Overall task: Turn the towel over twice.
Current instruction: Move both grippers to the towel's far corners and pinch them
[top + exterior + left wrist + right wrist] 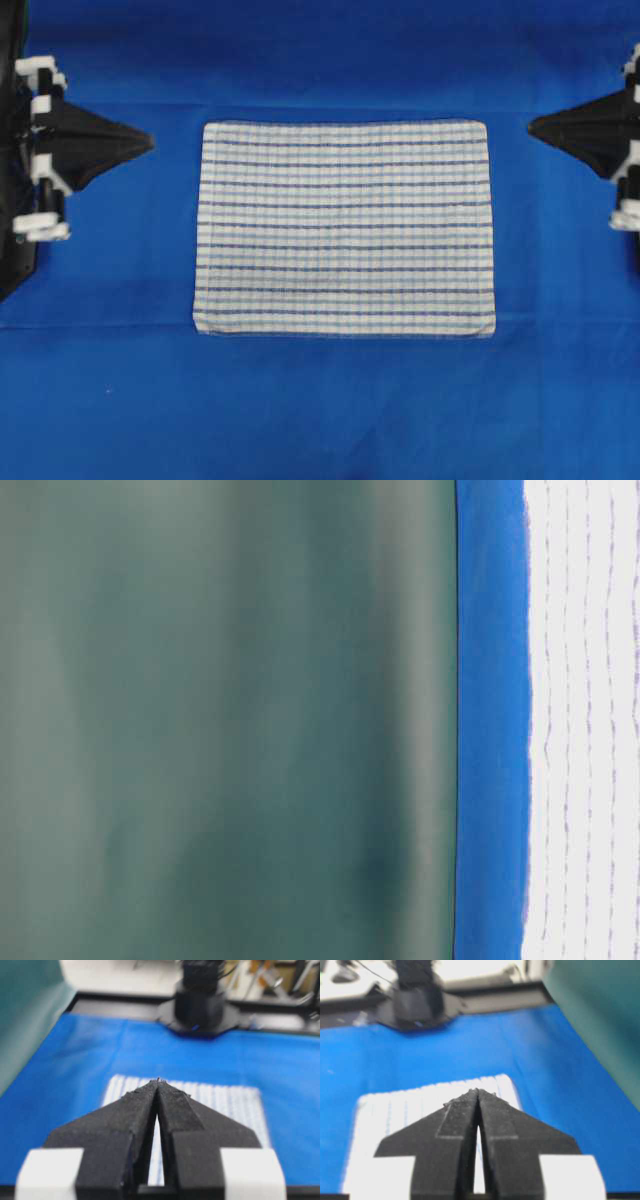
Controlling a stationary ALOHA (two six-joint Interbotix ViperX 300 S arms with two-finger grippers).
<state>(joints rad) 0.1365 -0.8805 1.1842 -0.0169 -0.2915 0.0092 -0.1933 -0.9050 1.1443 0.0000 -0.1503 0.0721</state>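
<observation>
The towel [344, 228] lies flat — both pincers closed, well apart from it.

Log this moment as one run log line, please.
towel: flat on blue sheet | left end effector: shut, clear of towel | right end effector: shut, clear | flips: not begun

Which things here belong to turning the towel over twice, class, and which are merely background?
Belongs to the job:
towel, lying flat
left gripper, shut
right gripper, shut

Merely there:
blue sheet under the towel
green backdrop
</observation>
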